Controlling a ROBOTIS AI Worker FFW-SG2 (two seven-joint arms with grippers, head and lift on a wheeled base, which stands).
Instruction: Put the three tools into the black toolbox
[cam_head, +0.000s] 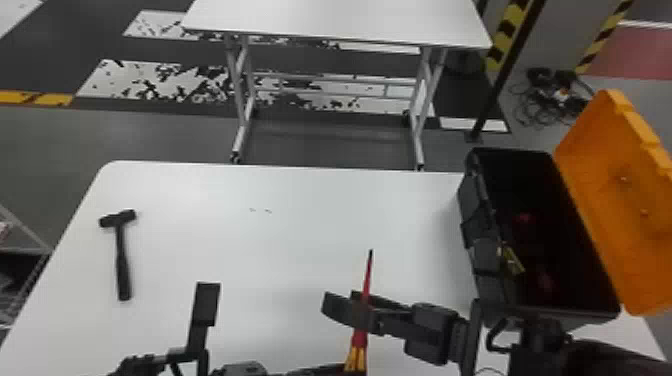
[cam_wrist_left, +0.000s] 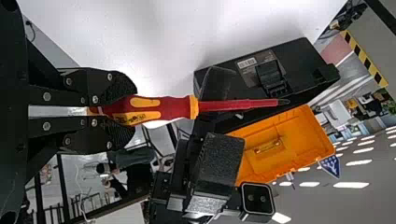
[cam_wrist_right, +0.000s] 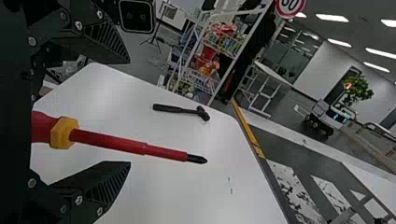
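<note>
Head view: the white rectangular worktop (cam_head: 240, 250) carries a black hammer (cam_head: 123, 265) near its left side, the hammer's head toward the far edge. At the right side stands the black plastic toolbox (cam_head: 480, 250), its orange plastic lid (cam_head: 615, 200) open. Inside it is a dim red item (cam_head: 525, 218), identity not determinable; a small yellow part (cam_head: 512, 261) lies along its left wall. A screwdriver with a red-and-yellow handle and a red shaft (cam_head: 367, 285) is held above the worktop, dark tip pointing toward the far edge. The left gripper (cam_head: 325, 370) is at its handle, by the bottom edge of the view. The right gripper (cam_head: 341, 300) comes in from the right, its jaws apart, one on each side of the shaft. Beyond the worktop stands a second white table (cam_head: 340, 20) on grey metal legs.

Left wrist view: the jaws of the left gripper (cam_wrist_left: 130, 114) are clamped on the rear part of the screwdriver handle. The shaft passes between the separated jaws of the right gripper. The toolbox and its raised lid show beyond.

Right wrist view: the jaws of the right gripper (cam_wrist_right: 129, 112) stand well apart, the screwdriver between them, with space seen on either side of the shaft. The hammer lies on the worktop, near a wire shelf rack (cam_wrist_right: 205, 60) standing past the edge.
</note>
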